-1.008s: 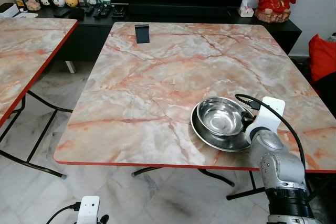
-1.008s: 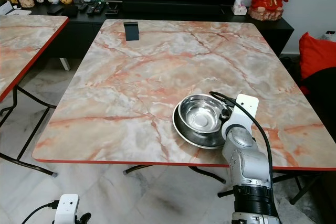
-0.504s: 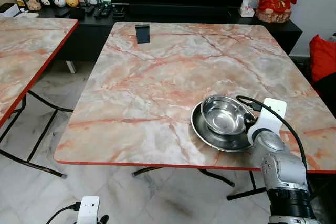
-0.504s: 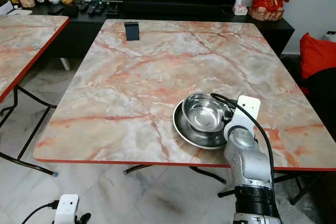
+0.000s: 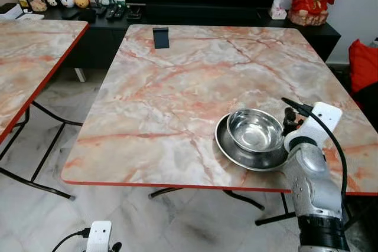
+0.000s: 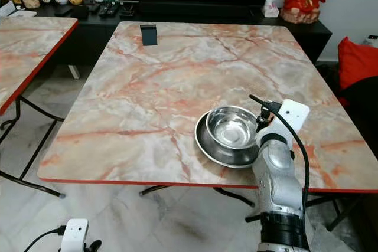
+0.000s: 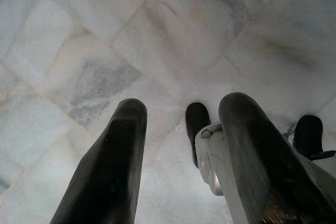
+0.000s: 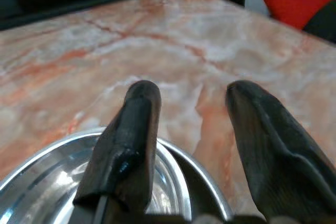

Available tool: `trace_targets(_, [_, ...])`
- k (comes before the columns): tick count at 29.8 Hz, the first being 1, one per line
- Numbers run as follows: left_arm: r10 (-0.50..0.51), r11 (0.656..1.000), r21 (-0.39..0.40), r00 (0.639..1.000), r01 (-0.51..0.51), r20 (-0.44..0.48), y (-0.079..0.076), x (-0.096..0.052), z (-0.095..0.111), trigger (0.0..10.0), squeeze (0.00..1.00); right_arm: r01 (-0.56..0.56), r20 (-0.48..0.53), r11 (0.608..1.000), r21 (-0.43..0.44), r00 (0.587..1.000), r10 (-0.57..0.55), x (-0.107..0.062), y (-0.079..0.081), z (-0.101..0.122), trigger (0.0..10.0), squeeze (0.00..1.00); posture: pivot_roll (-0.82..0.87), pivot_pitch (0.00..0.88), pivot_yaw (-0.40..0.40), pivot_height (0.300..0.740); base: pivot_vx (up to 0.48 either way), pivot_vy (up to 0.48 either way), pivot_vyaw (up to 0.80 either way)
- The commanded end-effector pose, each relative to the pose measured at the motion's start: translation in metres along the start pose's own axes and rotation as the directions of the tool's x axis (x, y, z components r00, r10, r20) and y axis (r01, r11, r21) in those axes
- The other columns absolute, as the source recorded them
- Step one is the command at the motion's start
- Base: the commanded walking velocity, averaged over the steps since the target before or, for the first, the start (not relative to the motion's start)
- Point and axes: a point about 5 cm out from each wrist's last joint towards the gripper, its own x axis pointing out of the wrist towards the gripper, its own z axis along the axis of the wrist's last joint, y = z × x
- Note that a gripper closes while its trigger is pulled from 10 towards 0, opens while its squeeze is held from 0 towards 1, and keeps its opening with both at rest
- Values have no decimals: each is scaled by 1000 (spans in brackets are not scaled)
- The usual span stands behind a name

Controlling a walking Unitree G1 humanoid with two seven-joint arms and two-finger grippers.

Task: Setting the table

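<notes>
- Shiny steel bowl [image 5: 255, 129] nested in wider steel plate [image 5: 236, 152], near front right edge of marble-pattern bench [image 5: 177, 87].
- Plate's right rim hidden behind right gripper [image 8: 191, 129]; fingers spread, holding nothing.
- Left gripper [image 7: 181, 156] hangs over tiled floor [image 7: 105, 51], fingers apart, empty.

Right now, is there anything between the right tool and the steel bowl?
Nothing visible. The right tool is open just above the rim of the steel bowl, which sits in a steel plate.
</notes>
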Motion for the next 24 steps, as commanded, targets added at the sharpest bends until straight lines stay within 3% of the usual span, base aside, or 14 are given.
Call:
trace_targets(1, [18, 1000, 8, 1000, -18, -19, 4, -2, -6, 10000, 0, -12, 76, 999, -45, 997, 15, -4, -2, 5, 10000, 0, -74, 0, -32, 740, 0, 0, 0])
trace_targets(7, [24, 1000, 21, 1000, -23, -15, 7, -2, -6, 10000, 0, -85, 119, 993, -84, 988, 94, -11, 6, -4, 10000, 0, -70, 0, -32, 740, 0, 0, 0])
trace_targets(14, [20, 1000, 8, 1000, -19, -2, 5, -2, -5, 10000, 0, -130, 183, 985, -111, 972, 149, -6, 15, -1, 10000, 0, -62, 0, -43, 740, 0, 0, 0])
trace_targets(24, [19, 1000, 6, 1000, -19, -8, 4, -2, -6, 10000, 0, -169, 182, 977, -129, 965, 191, -4, 21, -8, 10000, 0, -58, 0, -47, 740, 0, 0, 0])
